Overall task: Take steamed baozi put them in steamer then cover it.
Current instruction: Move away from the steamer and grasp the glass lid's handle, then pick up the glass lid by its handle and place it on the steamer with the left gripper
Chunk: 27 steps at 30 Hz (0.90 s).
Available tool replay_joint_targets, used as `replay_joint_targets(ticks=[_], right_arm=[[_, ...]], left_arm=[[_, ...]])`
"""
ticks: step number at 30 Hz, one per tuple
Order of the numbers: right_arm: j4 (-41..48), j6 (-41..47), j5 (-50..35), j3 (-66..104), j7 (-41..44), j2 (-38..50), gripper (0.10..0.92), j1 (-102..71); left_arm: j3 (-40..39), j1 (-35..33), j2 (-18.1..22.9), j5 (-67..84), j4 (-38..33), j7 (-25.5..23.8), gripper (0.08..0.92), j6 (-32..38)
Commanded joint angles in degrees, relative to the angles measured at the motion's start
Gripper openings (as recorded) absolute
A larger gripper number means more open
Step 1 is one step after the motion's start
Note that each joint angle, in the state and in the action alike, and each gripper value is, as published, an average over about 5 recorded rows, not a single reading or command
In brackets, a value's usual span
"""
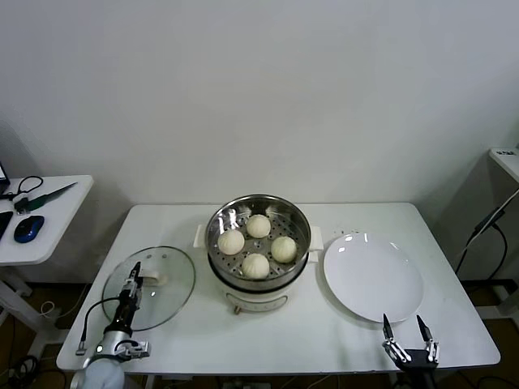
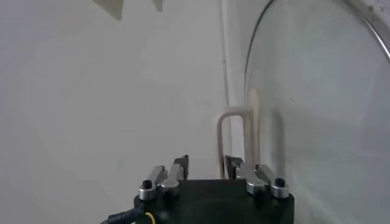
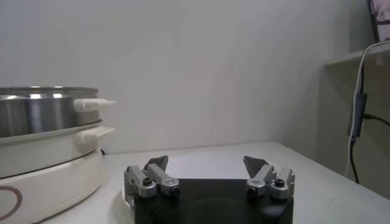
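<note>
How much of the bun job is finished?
Done: all four round cream-white dough buns sit inside the shiny round steel steamer basket. In hand: the left end effector is at the cream-white handle of the round clear glass lid, which lies flat on the white table. Left: lift the lid and cover the steamer. The right end effector waits open near the white plate.

a bare white plate (image 1: pixel 373 279) lies on the white table (image 1: pixel 284 336).
</note>
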State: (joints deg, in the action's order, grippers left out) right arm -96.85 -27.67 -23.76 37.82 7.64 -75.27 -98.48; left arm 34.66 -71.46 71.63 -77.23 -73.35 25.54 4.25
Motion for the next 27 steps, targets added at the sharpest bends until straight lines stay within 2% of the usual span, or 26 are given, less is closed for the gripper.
replay_joint_targets(ticks=[1,8,12,18,22,27], right_arm=[[-0.2,0.1,0.0,0.0,-0.1,-0.1,0.823,0.0],[-0.6,0.3,0.0,0.1,-0.2,0.0,0.823,0.0],[-1.0,0.5,0.0,0.2,-0.3,0.1,0.823,-0.1],[-1.8,1.5,0.1,0.4,-0.8,0.2,0.823,-0.1],[-2.2,2.0,0.7,0.5,-1.5,0.1,0.823,-0.1],[-2.2,1.7,1.3,0.4,-2.0,0.0,0.823,-0.3]], left_arm=[[0.1,0.6,-0.3,-0.6,1.3,0.2,0.401,0.3],[0.2,0.2,-0.1,0.0,0.2,0.9,0.202,0.8],[-0.1,-1.3,-0.4,3.6,-4.0,-0.9,0.141,0.0],[-0.9,-5.9,-3.4,14.5,-19.0,-10.0,0.137,-5.9],[-0.7,-8.1,-6.7,20.3,-29.9,-18.2,0.137,-13.9],[0.2,-8.4,-11.7,21.9,-39.6,-26.2,0.137,-21.9]])
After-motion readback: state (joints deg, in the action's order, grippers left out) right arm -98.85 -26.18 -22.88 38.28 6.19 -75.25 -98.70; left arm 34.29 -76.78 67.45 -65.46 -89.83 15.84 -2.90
